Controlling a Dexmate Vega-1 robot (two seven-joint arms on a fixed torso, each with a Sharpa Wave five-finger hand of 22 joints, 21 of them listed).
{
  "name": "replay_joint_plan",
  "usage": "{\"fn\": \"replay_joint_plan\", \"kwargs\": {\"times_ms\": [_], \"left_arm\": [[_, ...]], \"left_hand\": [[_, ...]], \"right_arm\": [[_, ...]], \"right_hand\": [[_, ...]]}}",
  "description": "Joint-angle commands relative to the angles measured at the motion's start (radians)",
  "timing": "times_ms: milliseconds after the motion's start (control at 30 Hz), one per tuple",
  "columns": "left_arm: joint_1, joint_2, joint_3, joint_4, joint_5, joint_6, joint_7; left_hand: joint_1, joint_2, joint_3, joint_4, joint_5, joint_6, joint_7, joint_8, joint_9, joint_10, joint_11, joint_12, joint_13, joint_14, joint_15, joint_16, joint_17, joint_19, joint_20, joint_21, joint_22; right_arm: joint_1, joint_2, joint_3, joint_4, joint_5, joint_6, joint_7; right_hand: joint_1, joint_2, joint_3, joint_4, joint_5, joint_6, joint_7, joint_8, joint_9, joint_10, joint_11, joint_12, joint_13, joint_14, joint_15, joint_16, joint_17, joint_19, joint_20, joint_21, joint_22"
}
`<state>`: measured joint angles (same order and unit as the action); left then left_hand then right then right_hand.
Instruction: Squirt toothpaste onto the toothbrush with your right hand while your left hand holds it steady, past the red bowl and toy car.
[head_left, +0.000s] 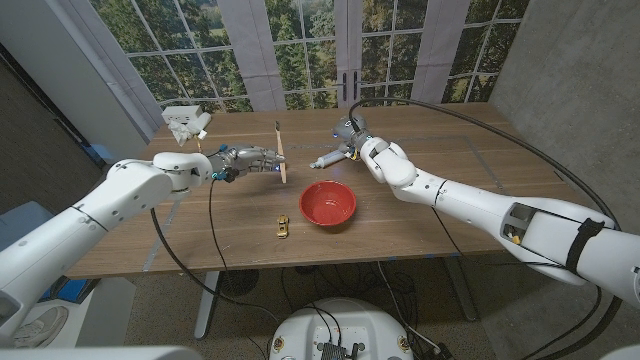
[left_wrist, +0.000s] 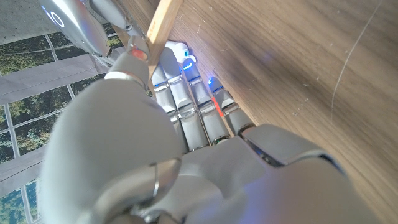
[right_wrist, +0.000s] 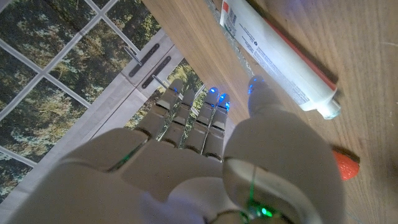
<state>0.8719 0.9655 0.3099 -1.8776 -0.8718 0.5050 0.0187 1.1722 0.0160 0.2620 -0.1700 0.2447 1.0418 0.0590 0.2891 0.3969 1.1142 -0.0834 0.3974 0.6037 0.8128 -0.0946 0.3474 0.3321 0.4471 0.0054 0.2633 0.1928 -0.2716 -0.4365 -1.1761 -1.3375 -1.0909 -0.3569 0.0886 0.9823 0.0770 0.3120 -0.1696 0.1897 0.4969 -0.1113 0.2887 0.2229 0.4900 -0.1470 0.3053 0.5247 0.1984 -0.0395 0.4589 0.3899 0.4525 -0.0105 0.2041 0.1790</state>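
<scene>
- Two hands of mine are over the far half of the wooden table (head_left: 420, 235): my left hand (head_left: 243, 160) grips the long wooden-handled toothbrush (head_left: 281, 152), my right hand (head_left: 352, 136) is by the white toothpaste tube (head_left: 330, 157).
- From the left wrist my fingers (left_wrist: 186, 102) curl about the pale handle (left_wrist: 160, 28); its bristle end is cut off there, and too small to make out from the head.
- From the right wrist the tube (right_wrist: 273, 53) lies on the wood just beside my fingertips (right_wrist: 214, 99); my hand (right_wrist: 205, 162) looks loosely extended with nothing in it, though whether it touches the tube I cannot tell.
- The red bowl's edge shows near the tube's cap.
- Nearer me, between my arms, sit the round red bowl (head_left: 327, 203) and the small yellow toy car (head_left: 282, 226), apart from each other.
- A crumpled white cloth (head_left: 186, 122) sits at the far left corner.
- Open wood lies right of the bowl, under my right forearm.
</scene>
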Motion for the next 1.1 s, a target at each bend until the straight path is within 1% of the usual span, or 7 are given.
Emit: {"fn": "replay_joint_plan", "kwargs": {"times_ms": [33,200,267,333,533,800,1100], "left_arm": [[0.04,0.013,-0.024,-0.024,-0.02,-0.02,0.027],[0.049,0.015,-0.03,-0.026,-0.026,-0.025,0.03],[0.053,0.015,-0.032,-0.026,-0.027,-0.028,0.033],[0.056,0.015,-0.034,-0.025,-0.03,-0.029,0.034],[0.05,0.015,-0.031,-0.022,-0.032,-0.023,0.035],[0.028,0.013,-0.022,-0.019,-0.034,0.001,0.041],[0.008,0.005,-0.012,-0.007,-0.033,0.011,0.038]], "left_hand": [[0.117,0.109,0.006,-0.002,0.006,0.007,0.003,-0.004,0.004,0.066,-0.064,0.0,0.004,0.011,-0.145,0.001,0.002,0.001,0.006,0.005,0.003],[0.117,0.11,0.006,-0.002,0.007,0.009,0.002,-0.005,0.003,0.066,-0.064,-0.001,0.004,0.011,-0.144,0.0,0.002,0.002,0.006,0.006,0.003],[0.117,0.111,0.006,-0.002,0.007,0.007,0.002,-0.006,0.003,0.066,-0.066,-0.001,0.005,0.011,-0.144,0.0,0.002,0.001,0.006,0.006,0.003],[0.117,0.11,0.006,-0.002,0.007,0.008,0.002,-0.006,0.003,0.067,-0.063,0.0,0.005,0.011,-0.144,0.0,0.002,0.001,0.006,0.006,0.003],[0.118,0.11,0.005,-0.002,0.007,0.009,0.002,-0.007,0.004,0.067,-0.066,-0.001,0.005,0.011,-0.144,-0.001,0.002,0.002,0.006,0.006,0.003],[0.118,0.111,0.005,-0.002,0.007,0.009,0.002,-0.008,0.006,0.068,-0.065,-0.002,0.005,0.011,-0.144,-0.001,0.003,0.002,0.006,0.007,0.003],[0.116,0.112,0.005,-0.001,0.007,0.009,0.0,-0.01,0.005,0.069,-0.064,-0.003,0.007,0.01,-0.143,-0.003,0.003,0.003,0.006,0.008,0.003]], "right_arm": [[0.0,-0.04,0.062,-0.022,0.131,0.155,0.009],[0.013,-0.025,0.068,0.001,0.153,0.17,0.037],[0.017,-0.02,0.067,0.014,0.156,0.175,0.032],[0.023,-0.013,0.069,0.031,0.171,0.185,0.037],[0.05,0.015,0.048,0.097,0.173,0.2,0.033],[0.086,0.045,0.018,0.182,0.198,0.239,0.035],[0.114,0.065,-0.017,0.234,0.207,0.267,0.035]], "right_hand": [[0.034,0.0,-0.008,-0.001,-0.007,-0.021,-0.033,-0.013,-0.002,-0.027,-0.026,-0.022,-0.009,-0.046,-0.11,-0.024,-0.012,-0.031,0.001,-0.007,0.001],[0.063,-0.003,-0.007,-0.002,-0.008,-0.034,-0.076,-0.027,-0.007,-0.042,-0.064,-0.044,-0.024,-0.091,-0.109,-0.051,-0.03,-0.071,0.001,-0.014,0.0],[0.071,-0.003,-0.007,-0.001,-0.009,-0.042,-0.083,-0.033,-0.008,-0.047,-0.067,-0.051,-0.029,-0.105,-0.101,-0.059,-0.036,-0.085,0.006,-0.017,-0.001],[0.082,-0.003,-0.008,0.0,-0.01,-0.049,-0.1,-0.041,-0.01,-0.054,-0.071,-0.061,-0.037,-0.116,-0.1,-0.067,-0.043,-0.1,0.015,-0.017,-0.002],[0.092,-0.009,-0.015,0.004,-0.012,-0.088,-0.104,-0.066,-0.015,-0.087,-0.071,-0.088,-0.056,-0.137,-0.086,-0.084,-0.059,-0.121,0.027,-0.016,-0.003],[0.098,-0.017,-0.019,0.003,-0.01,-0.089,-0.096,-0.069,-0.016,-0.091,-0.071,-0.093,-0.063,-0.14,-0.079,-0.09,-0.067,-0.117,0.028,-0.012,-0.004],[0.105,-0.02,-0.021,0.004,-0.008,-0.087,-0.1,-0.07,-0.016,-0.104,-0.07,-0.101,-0.071,-0.147,-0.072,-0.098,-0.074,-0.119,0.02,-0.011,-0.005]]}}
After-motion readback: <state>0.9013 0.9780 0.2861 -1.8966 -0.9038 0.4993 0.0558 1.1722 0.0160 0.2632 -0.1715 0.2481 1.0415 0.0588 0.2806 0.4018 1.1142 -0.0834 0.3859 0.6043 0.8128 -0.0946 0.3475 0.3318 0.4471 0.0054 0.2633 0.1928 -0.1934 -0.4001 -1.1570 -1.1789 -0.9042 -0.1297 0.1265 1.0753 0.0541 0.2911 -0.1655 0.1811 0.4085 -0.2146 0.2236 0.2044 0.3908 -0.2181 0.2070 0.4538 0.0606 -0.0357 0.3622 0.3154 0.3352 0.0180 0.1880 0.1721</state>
